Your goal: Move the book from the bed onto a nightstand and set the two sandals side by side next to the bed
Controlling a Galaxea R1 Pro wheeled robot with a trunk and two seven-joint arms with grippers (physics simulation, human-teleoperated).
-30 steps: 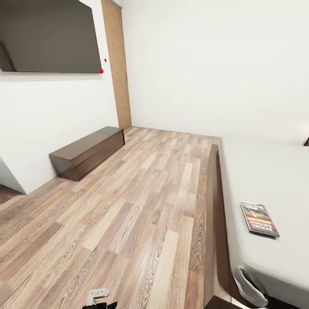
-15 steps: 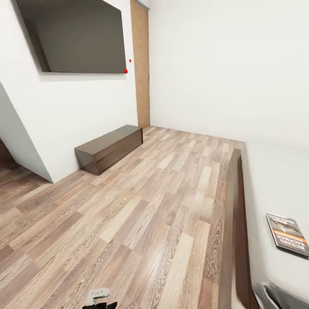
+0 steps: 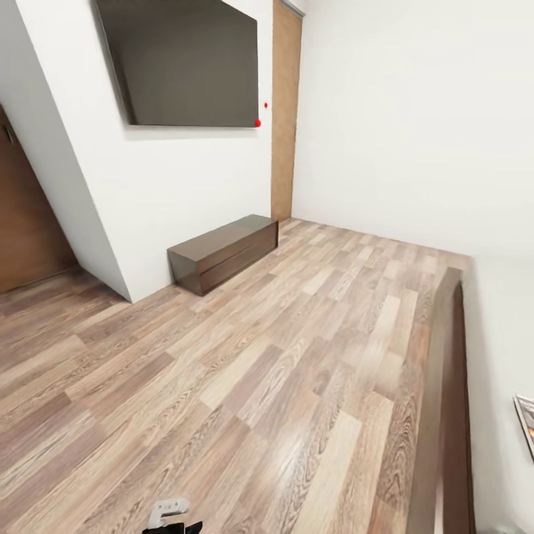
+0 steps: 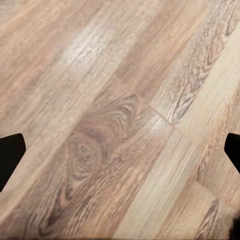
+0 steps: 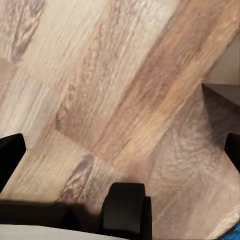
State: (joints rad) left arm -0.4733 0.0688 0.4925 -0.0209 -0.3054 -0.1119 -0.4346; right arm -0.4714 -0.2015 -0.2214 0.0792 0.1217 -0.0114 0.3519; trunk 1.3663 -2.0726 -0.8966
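Left jaws [image 4: 120, 155] spread wide above bare wood-plank floor [image 3: 245, 386], holding nothing. Right jaws [image 5: 120, 150] likewise spread, over floor beside a dark caster [image 5: 126, 207]. The book [image 3: 525, 423] lies on the bed [image 3: 504, 348], far right of both. Low dark cabinet [image 3: 222, 252] under wall screen [image 3: 185, 63] ahead.

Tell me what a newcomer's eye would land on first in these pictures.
First the big dark wall screen high on the white wall, with a low dark brown cabinet on the floor beneath it. Then the broad wood-plank floor, and at the far right the bed frame's dark edge, with a sliver of the book on the pale mattress.
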